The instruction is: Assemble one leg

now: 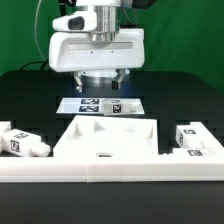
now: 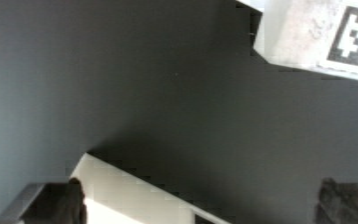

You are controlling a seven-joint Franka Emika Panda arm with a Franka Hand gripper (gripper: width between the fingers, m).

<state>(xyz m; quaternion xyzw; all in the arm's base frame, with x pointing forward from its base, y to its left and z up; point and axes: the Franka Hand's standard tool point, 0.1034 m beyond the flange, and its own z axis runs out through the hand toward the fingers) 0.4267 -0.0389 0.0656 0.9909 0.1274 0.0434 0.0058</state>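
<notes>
Stubby white plastic legs with black-and-white tags lie on the black surface (image 1: 30, 95): at the exterior frame's lower left and at lower right, flanking the large white square rimmed tray piece (image 1: 110, 150). The robot's hand (image 1: 100, 82) hangs at upper centre, above the flat white marker board (image 1: 100, 104), fingers spread wide, nothing between them.

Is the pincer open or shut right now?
Open. The pincer has its fingers far apart in the wrist view, nothing gripped between them.
</notes>
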